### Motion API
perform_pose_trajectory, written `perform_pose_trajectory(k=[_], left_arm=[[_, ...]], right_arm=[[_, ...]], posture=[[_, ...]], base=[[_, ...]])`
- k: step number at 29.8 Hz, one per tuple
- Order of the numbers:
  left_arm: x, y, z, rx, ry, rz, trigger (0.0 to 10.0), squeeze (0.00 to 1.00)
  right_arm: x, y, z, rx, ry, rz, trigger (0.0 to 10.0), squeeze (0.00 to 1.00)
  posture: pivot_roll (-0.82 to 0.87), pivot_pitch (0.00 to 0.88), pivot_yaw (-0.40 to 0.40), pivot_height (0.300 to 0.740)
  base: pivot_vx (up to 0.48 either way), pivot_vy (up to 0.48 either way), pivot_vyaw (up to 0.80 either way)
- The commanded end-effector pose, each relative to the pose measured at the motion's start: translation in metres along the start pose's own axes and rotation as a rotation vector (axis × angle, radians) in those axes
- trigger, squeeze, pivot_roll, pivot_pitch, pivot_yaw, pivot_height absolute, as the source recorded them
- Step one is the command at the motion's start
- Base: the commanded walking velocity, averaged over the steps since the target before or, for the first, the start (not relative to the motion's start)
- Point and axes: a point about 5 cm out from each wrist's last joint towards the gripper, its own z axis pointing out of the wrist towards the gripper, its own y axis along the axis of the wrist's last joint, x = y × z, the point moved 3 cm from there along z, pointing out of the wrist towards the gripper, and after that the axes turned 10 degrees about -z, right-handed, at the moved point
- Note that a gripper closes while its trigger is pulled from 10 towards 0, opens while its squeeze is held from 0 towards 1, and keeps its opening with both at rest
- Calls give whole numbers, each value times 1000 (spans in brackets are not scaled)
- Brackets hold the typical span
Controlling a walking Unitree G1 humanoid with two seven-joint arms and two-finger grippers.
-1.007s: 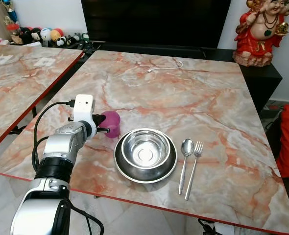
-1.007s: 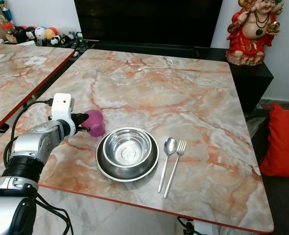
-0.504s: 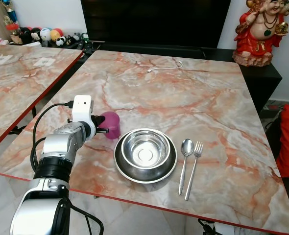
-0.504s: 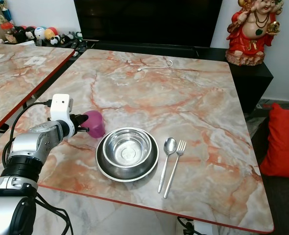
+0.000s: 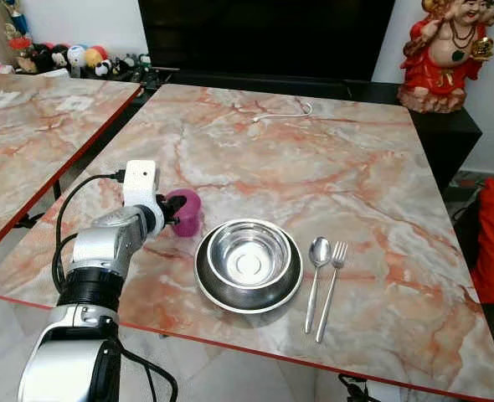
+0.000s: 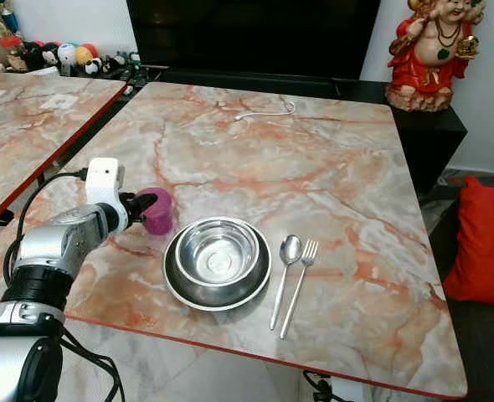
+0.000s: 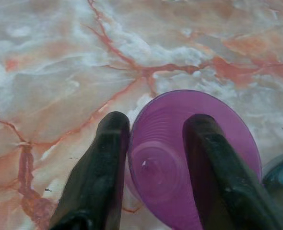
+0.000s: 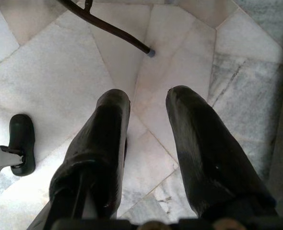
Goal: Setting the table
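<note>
Four pieces down already: steel bowl (image 5: 249,255) on plate (image 5: 209,283), spoon (image 5: 317,258) and fork (image 5: 337,258) right; left end effector (image 7: 153,143) open at the purple cup (image 5: 186,211) just left of them; withdrawal remaining.

We see purple cup (image 5: 187,211) upright at 9 o'clock of steel bowl (image 5: 249,256) nested on plate (image 5: 216,288); spoon (image 5: 316,266), fork (image 5: 332,281) at 3 o'clock.

No text, label, brand or number can be read anywhere.
</note>
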Motion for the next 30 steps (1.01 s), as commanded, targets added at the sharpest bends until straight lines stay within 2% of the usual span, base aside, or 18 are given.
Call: perform_pose_trajectory(k=[1, 11, 21, 30], left_arm=[[-4, 8, -1, -18, -9, -4, 10000, 675], [-4, 3, 0, 3, -19, -4, 10000, 678], [-5, -5, 0, 29, -28, -72, 10000, 686], [-8, 3, -1, 5, -44, -66, 10000, 667]], right_arm=[[-1, -3, -1, 10, -2, 9, 10000, 0], [-1, -3, -1, 10, -1, 7, 10000, 0], [-2, -4, -1, 12, -1, 3, 10000, 0], [-3, -4, -1, 13, -1, 2, 10000, 0]], posture=[[67, 0, -11, 740], [67, 0, -13, 740], [68, 0, -16, 740], [71, 0, -19, 740]], base=[[0, 0, 0], [0, 0, 0], [0, 0, 0], [0, 0, 0]])
